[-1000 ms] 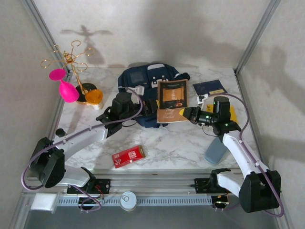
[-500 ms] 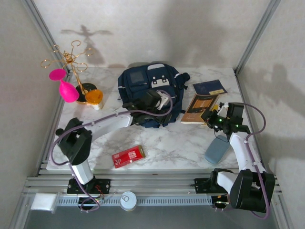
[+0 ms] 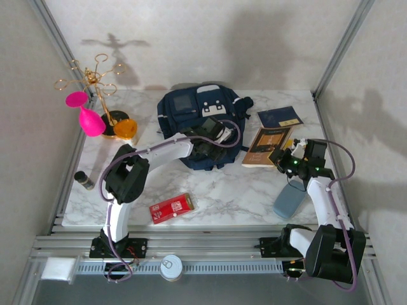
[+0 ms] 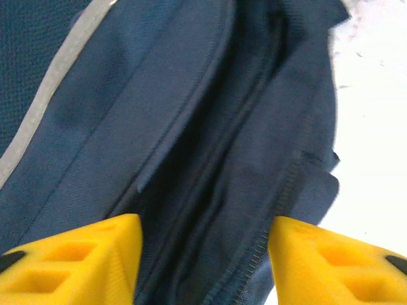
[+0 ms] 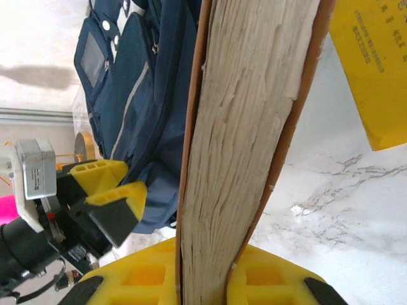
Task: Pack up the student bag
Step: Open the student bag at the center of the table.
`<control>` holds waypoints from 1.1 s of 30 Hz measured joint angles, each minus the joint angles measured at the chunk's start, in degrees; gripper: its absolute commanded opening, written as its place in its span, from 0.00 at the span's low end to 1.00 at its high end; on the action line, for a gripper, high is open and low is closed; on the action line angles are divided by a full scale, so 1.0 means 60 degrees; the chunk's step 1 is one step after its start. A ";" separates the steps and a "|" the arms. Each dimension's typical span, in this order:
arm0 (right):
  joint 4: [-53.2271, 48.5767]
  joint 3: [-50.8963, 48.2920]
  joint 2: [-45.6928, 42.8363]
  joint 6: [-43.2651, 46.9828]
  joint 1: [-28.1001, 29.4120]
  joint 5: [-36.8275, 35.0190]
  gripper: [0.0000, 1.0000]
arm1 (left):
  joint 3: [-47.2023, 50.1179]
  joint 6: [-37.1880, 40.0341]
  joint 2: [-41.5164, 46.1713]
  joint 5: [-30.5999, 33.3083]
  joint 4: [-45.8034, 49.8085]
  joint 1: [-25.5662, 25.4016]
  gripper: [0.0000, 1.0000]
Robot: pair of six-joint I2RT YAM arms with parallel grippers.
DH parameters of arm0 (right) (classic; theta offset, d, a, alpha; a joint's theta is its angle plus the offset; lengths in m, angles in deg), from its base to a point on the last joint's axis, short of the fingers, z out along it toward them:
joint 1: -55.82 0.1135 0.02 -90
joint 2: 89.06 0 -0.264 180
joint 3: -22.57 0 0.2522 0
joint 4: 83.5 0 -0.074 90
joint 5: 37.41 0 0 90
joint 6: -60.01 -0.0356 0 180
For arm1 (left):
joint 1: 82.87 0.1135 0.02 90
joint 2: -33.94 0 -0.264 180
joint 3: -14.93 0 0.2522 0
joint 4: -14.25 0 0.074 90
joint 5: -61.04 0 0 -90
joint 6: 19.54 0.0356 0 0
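The student bag [image 3: 197,121] lies mid-back on the table [image 3: 241,190]. Its limp fabric will likely sag, so the stiffer zipper edge of its mouth looks the best hold. The left gripper [image 4: 203,260] hovers over that mouth, jaws apart and empty; the right gripper [image 5: 210,279], beside the bag, clamps a thick book [image 5: 248,127].

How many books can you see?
3. The brown book is clamped in the right pincer, the navy book lies behind it, and the yellow book is beside it. More could be hidden inside the student bag.
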 measured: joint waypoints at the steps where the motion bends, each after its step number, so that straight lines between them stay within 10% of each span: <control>1: 0.0004 -0.0047 0.0000 -0.0004 0.0000 0.0025 0.00 | -0.0036 0.0029 -0.0036 -0.0044 0.0047 0.0066 0.47; 33: 0.0204 -0.0131 0.0000 0.0007 0.0000 0.0244 0.00 | -0.0900 0.0273 -0.0481 -0.1541 0.0827 0.0685 0.00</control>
